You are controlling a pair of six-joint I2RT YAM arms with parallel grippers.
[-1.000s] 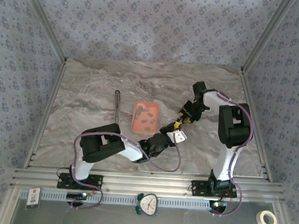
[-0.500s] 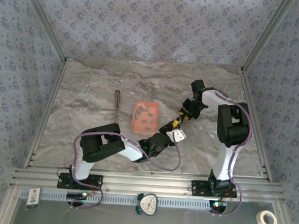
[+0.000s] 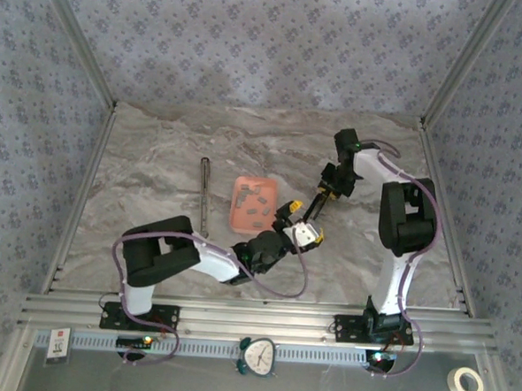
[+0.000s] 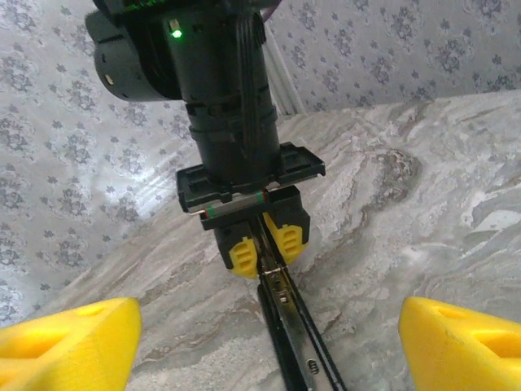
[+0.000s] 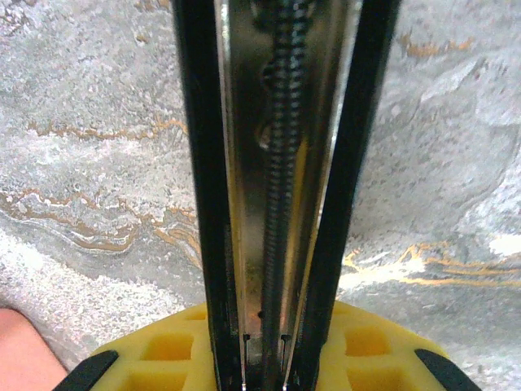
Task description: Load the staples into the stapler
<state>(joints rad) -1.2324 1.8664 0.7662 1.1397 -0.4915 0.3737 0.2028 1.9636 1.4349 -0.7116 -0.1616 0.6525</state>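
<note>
The stapler (image 3: 314,208) is a thin black bar with its metal channel and spring (image 5: 277,122) showing. My right gripper (image 3: 326,191) is shut on its far end, yellow pads (image 4: 242,252) pressed on either side. It runs from there toward my left gripper (image 3: 297,223). The left gripper (image 4: 269,334) is open, its yellow fingers (image 4: 69,346) wide apart on either side of the bar without touching it. In the right wrist view the right gripper (image 5: 273,362) clamps the black rails. The staples (image 3: 256,204), small grey strips, lie in the salmon-pink tray (image 3: 240,187) left of both grippers.
A thin dark rod (image 3: 204,196) lies on the marble table (image 3: 157,154) left of the tray. Aluminium rails (image 3: 84,193) and patterned walls border the table on the sides and back.
My left gripper's jaws have spread wide and let go of the stapler's near end. The right gripper has closed on the far end and drawn slightly toward the back.
</note>
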